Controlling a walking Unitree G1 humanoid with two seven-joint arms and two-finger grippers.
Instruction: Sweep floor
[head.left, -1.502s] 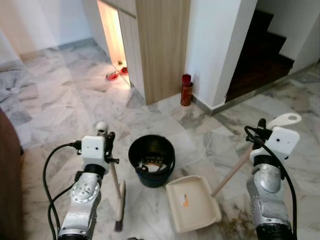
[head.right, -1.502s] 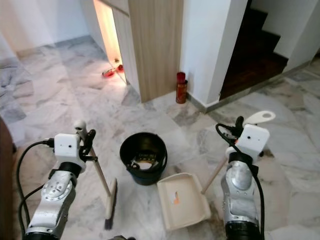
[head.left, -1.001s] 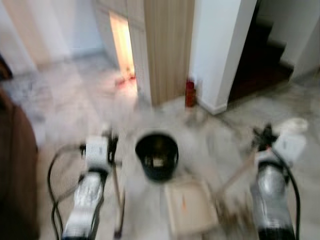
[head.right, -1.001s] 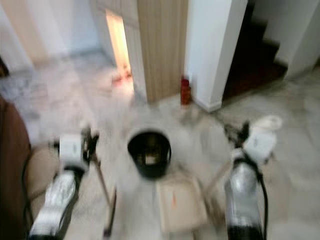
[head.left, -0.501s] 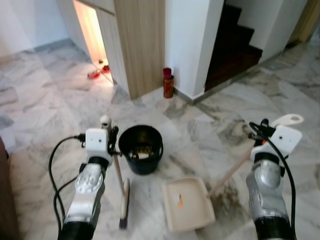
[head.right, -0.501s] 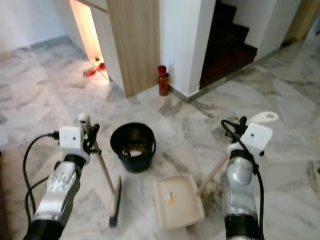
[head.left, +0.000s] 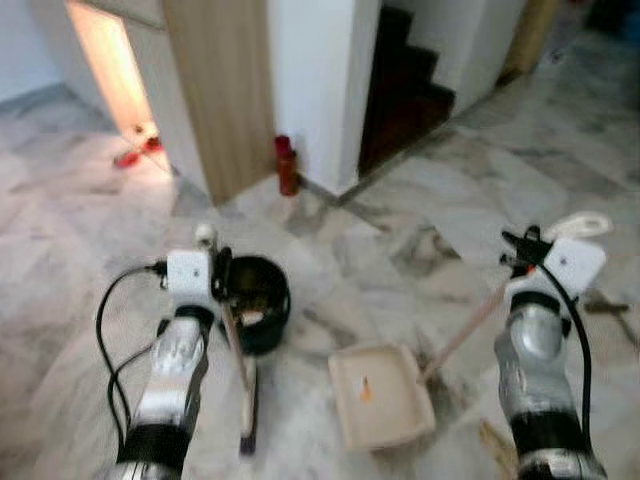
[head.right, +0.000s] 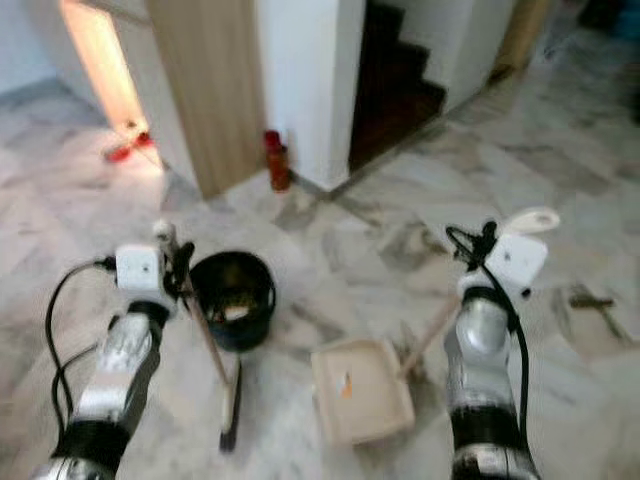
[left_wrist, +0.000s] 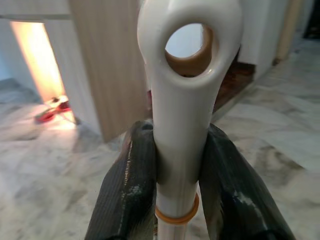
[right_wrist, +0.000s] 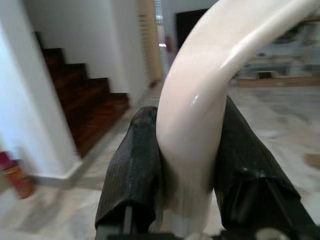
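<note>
Beside the bucket (head.left: 255, 300), claws grip broom (head.left: 240, 370) and dustpan (head.left: 382, 395).

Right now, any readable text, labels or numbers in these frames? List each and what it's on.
No text can be read in these frames.
Red canister by the white wall: any label is too blurred to read.
Dustpan: a small orange mark, too small to tell if it is print.
Black bucket: contents blurred, no legible print.
Broom handle and dustpan handle, each clamped between black fingers: plain, no markings.

Soft daylight, slight motion blur, warm doorway glow.
</note>
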